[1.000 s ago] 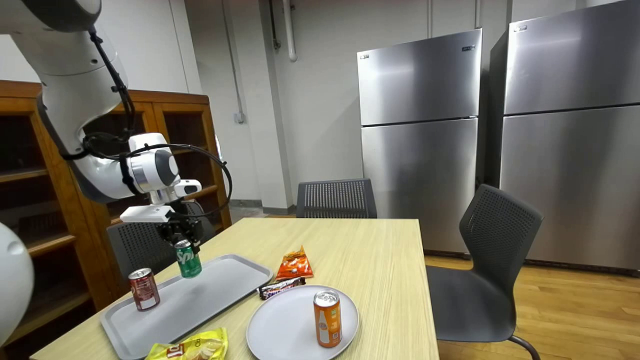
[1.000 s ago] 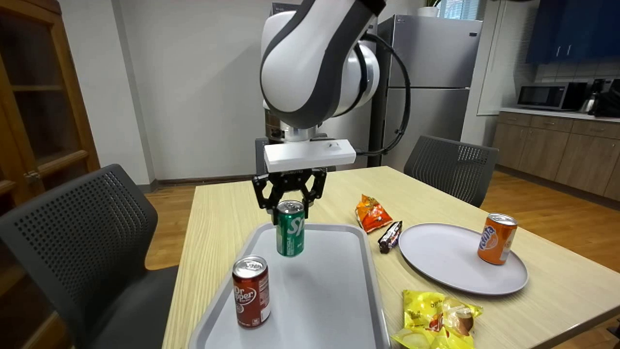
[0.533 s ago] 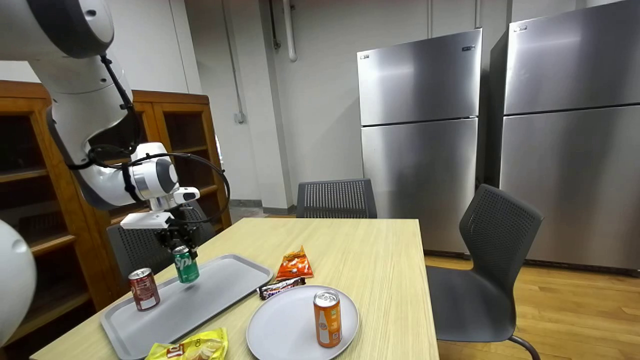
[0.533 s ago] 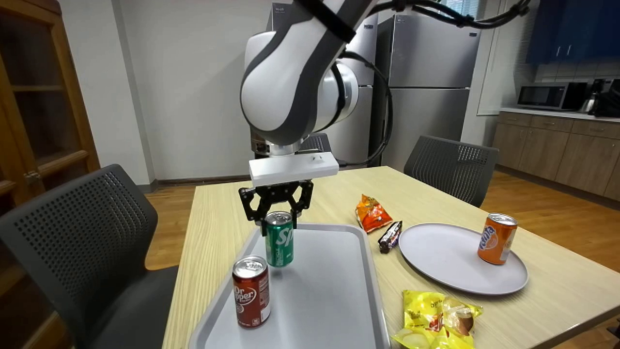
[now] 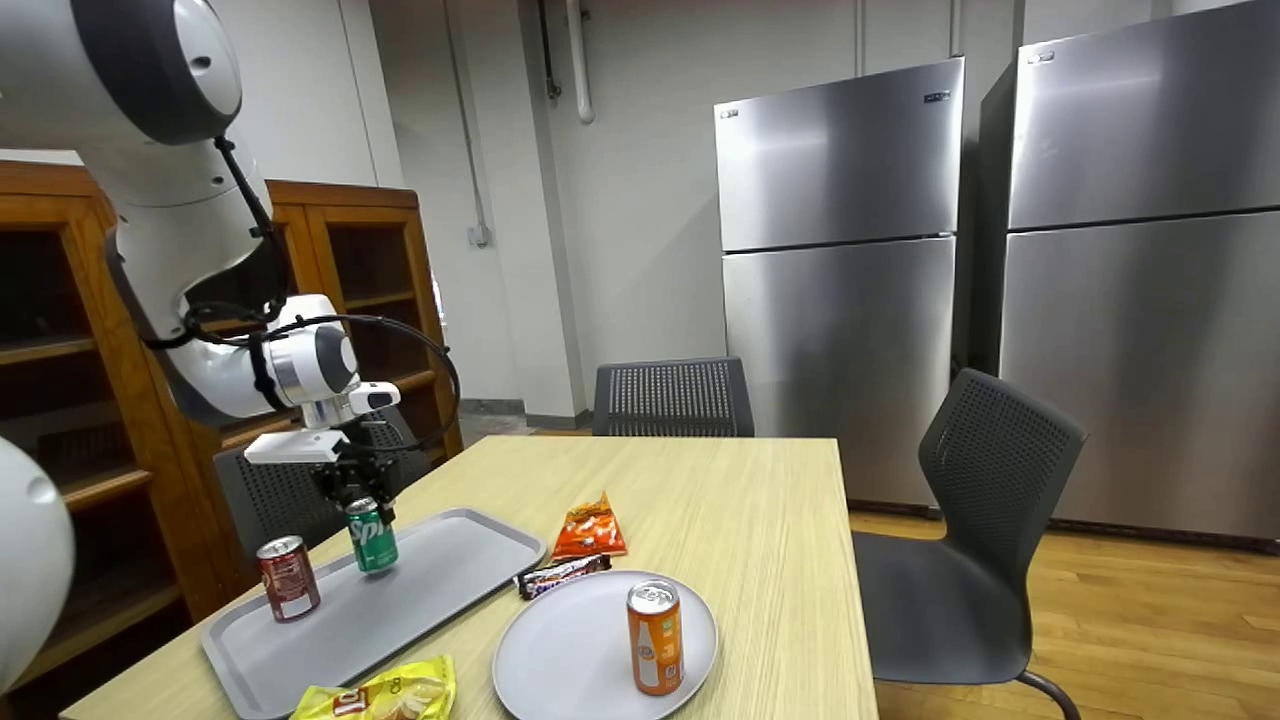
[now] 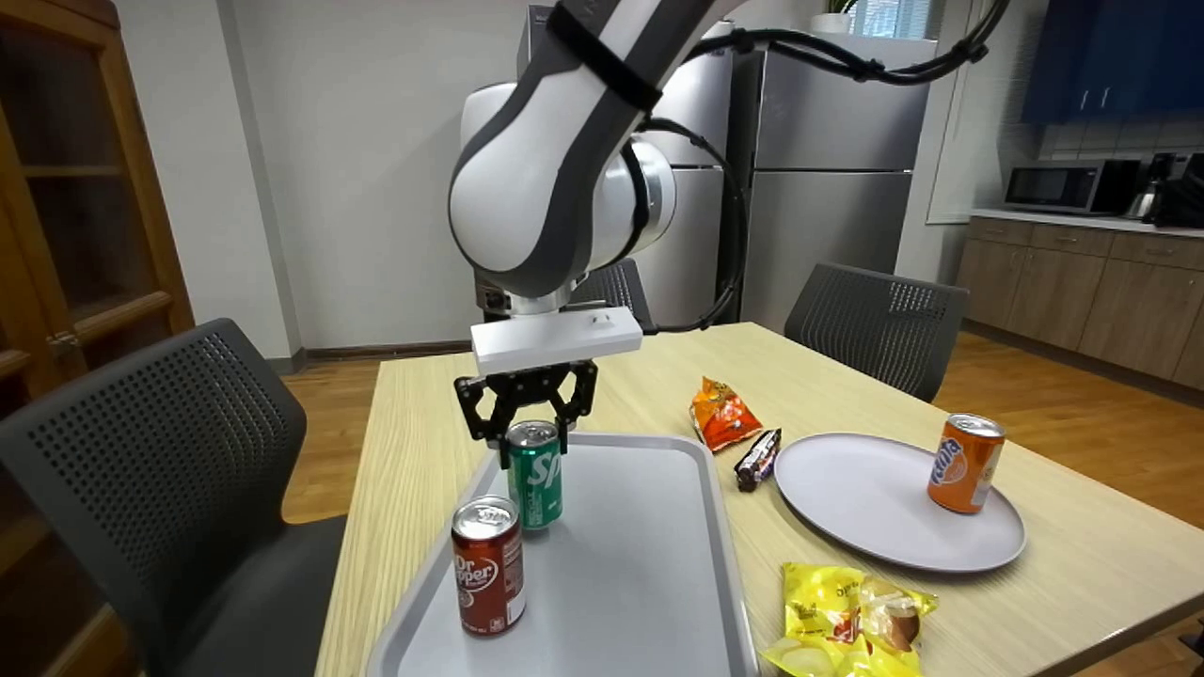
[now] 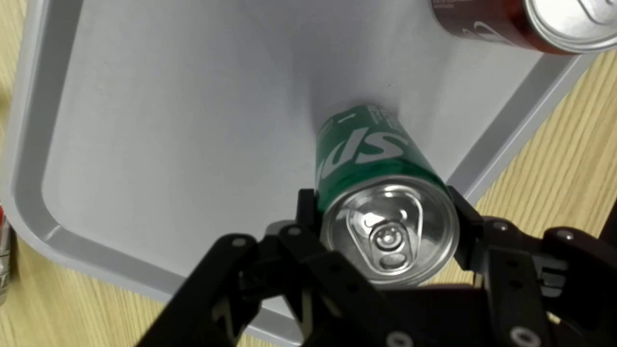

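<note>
Within the outline of the grey tray (image 6: 640, 574), the gripper (image 6: 533, 449) pinched the green Sprite can (image 6: 535, 494) near its top, jaws bearing on opposite sides. The Sprite can was upright or nearly so; base contact with the tray could not be confirmed. With this can as dial centre in an exterior view, the Dr Pepper can (image 6: 487, 569) stood on the tray at 7 o'clock; the round plate (image 6: 861, 494) carrying the orange Fanta can (image 6: 965, 465) lay at 3 o'clock, and the yellow bag (image 6: 847, 621) at 4 o'clock.
</note>
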Controlling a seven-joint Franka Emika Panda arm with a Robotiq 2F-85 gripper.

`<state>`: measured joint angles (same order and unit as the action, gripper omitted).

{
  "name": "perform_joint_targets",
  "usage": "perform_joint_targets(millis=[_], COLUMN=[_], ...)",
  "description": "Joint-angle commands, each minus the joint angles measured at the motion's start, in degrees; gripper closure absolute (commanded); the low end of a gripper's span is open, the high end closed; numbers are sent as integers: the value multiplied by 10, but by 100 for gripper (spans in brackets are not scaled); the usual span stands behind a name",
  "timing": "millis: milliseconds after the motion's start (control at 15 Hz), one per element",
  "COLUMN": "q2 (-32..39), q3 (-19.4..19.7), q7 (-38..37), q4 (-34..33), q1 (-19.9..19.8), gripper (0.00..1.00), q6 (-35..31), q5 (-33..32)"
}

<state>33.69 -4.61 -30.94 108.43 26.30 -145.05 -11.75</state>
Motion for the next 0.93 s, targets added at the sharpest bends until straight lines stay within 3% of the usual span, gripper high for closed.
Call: perform_joint_targets(millis=[0, 200, 867], q2=[2, -10, -86], q3=[2, 3, 25], q7=[12, 14, 12], q4=[-24, -20, 35], q1=[7, 4, -23], gripper=[12, 1, 0], q6=[28, 20, -5], q5=[12, 11, 7])
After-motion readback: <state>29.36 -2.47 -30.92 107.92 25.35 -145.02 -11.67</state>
